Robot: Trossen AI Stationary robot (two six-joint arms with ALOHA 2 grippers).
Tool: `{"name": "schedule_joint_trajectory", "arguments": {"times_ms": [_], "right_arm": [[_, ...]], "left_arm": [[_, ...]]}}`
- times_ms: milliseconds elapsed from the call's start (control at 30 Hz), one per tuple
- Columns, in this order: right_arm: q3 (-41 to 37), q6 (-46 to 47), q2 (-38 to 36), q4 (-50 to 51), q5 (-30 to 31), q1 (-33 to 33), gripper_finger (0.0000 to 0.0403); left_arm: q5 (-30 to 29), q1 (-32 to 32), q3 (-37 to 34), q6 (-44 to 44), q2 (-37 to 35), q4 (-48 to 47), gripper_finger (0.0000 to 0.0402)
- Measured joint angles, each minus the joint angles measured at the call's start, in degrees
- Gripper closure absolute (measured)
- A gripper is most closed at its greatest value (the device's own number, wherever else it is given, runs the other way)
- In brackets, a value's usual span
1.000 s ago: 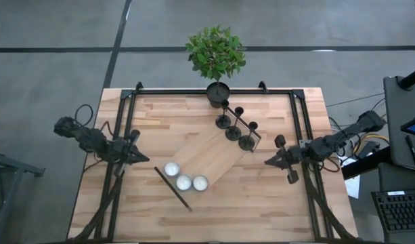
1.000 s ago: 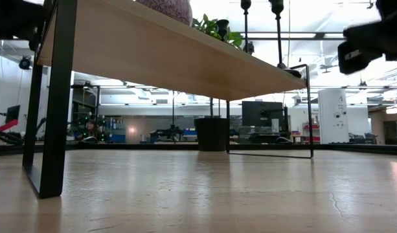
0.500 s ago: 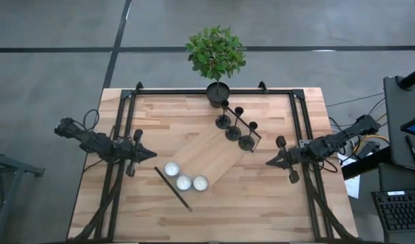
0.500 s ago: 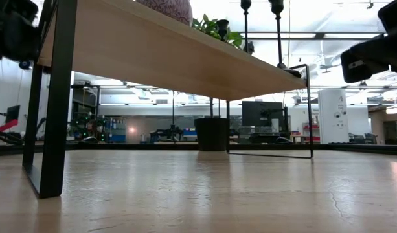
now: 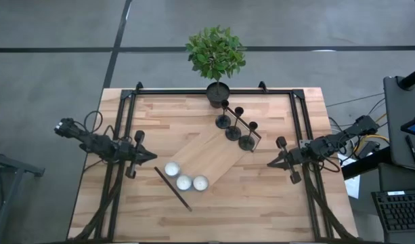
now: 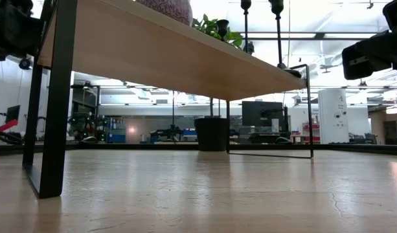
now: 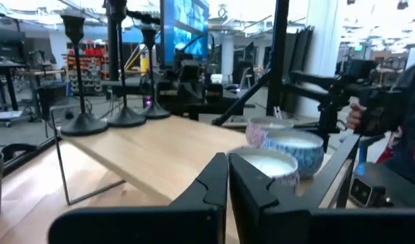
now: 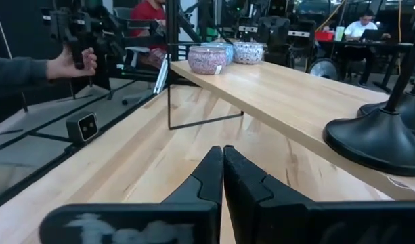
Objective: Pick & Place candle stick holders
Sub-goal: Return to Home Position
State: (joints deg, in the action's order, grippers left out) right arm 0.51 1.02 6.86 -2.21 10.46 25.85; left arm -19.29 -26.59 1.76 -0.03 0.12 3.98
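Observation:
Three black candle stick holders (image 5: 233, 132) stand in a row on their disc bases at the far right end of a raised wooden shelf (image 5: 214, 157). In the left wrist view the candle stick holders (image 7: 78, 122) show far off, and one disc base (image 8: 376, 142) shows close in the right wrist view. My left gripper (image 5: 151, 156) hovers shut at the table's left side, level and pointing at the shelf. My right gripper (image 5: 269, 163) hovers shut at the right side, also level, short of the holders. Neither gripper holds anything.
Three candles in small bowls (image 5: 184, 181) sit on the shelf's near left end. A potted green plant (image 5: 216, 91) stands at the table's far edge. Black frame rails (image 5: 122, 135) run along both sides. A person's hand (image 8: 72, 62) holds a device beyond the table.
My left gripper has sunk a little and tipped to level, its tip edging toward the shelf. The holders and candles have stayed where they were.

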Motion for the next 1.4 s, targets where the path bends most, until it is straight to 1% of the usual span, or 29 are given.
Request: {"name": "schedule_joint_trajectory", "arguments": {"times_ms": [1400], "right_arm": [[0.0,0.0,1.0,0.0,0.0,0.0,0.0394]], "left_arm": [[0.0,0.0,-0.2,0.0,0.1,-0.4,0.0388]]}}
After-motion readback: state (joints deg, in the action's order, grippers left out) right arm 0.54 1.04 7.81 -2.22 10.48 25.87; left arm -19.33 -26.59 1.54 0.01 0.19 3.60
